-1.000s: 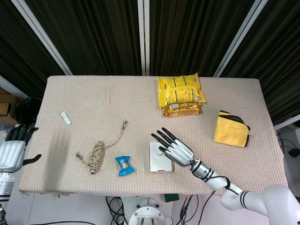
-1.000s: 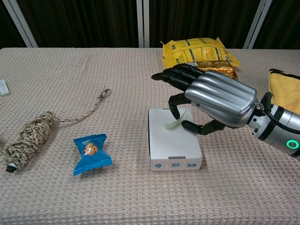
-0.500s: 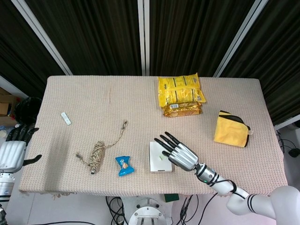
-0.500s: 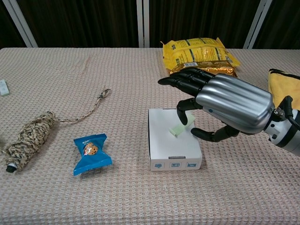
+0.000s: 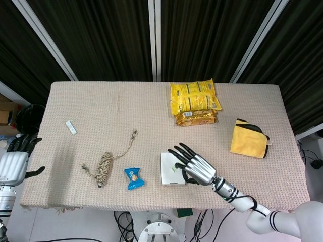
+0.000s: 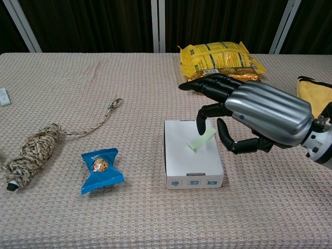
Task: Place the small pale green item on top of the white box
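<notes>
the small pale green item [image 6: 201, 139] now lies flat on top of the white box [image 6: 192, 166], toward its far right part, whereas a second ago it hung pinched and curled between thumb and finger of the right robot hand [image 6: 244, 114] just above the box. half a second ago it was already down on the lid with a fingertip close over it; now it has settled at a slight angle, and the dark fingers [image 6: 210, 85] are spread and raised, one tip poised near the item's far end, though whether it touches cannot be told. the right robot hand has released and holds nothing, and in the head view it [image 5: 194, 165] has drawn a little back toward the near right edge of the surface [image 5: 91, 131]. this suggests the placement itself is done and only pulling clear remains; the risk is a fingertip dragging the light strip off the box on the way out. the left robot hand [image 5: 15, 160] hangs off the left edge, fingers apart and empty, unchanged.
</notes>
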Controlling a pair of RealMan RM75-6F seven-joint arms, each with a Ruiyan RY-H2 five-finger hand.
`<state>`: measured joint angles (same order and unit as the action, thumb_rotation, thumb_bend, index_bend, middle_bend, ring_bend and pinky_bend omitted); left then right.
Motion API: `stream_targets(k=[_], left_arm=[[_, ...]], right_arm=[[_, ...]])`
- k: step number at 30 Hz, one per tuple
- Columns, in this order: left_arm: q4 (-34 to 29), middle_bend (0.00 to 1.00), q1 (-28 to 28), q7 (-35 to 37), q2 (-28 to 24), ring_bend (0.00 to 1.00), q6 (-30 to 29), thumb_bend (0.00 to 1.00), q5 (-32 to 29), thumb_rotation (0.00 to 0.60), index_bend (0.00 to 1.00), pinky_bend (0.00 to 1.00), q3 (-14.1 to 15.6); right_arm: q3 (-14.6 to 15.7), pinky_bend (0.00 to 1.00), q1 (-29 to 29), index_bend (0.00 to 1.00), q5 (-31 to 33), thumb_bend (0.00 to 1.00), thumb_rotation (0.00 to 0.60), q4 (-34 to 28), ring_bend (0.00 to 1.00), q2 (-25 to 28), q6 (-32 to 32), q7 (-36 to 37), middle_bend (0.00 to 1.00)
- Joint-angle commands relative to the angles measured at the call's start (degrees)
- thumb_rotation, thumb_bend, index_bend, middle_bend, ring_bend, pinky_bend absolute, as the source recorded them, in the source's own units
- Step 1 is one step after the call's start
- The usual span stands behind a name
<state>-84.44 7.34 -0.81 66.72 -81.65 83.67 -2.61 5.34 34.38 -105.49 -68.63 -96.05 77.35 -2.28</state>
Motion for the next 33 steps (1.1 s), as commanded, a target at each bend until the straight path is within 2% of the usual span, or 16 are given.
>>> stream_targets(k=[1,7,16,33], left_arm=[[0.12,0.12,0.11,0.11,0.09,0.08,0.20,0.06,0.04,0.600,0.20,0.14,0.03],[0.42,0.12,0.11,0.35,0.27,0.08,0.31,0.06,-0.06,0.600,0.20,0.14,0.06],[0.55,0.12,0.09,0.60,0.06,0.08,0.22,0.06,-0.03,0.600,0.20,0.14,0.00],[0.85,0.12,0.05,1.08,-0.04,0.08,0.17,0.06,-0.20,0.600,0.20,0.14,-0.12]], right_arm=[[-0.18,0.00,-0.74,0.48,0.50,0.91,0.318,1.15,0.00,-0.57,0.41,1.05,0.00],[-0.22,0.00,-0.47,0.51,1.01,0.92,0.319,1.50,0.00,-1.08,-1.25,1.71,0.00],[-0.59,0.00,0.24,0.51,1.47,0.92,0.317,2.86,0.00,-2.74,-3.45,1.74,0.00],[-0.50,0.00,1.33,0.51,0.49,0.92,0.319,4.30,0.00,-4.70,-3.93,2.79,0.00]])
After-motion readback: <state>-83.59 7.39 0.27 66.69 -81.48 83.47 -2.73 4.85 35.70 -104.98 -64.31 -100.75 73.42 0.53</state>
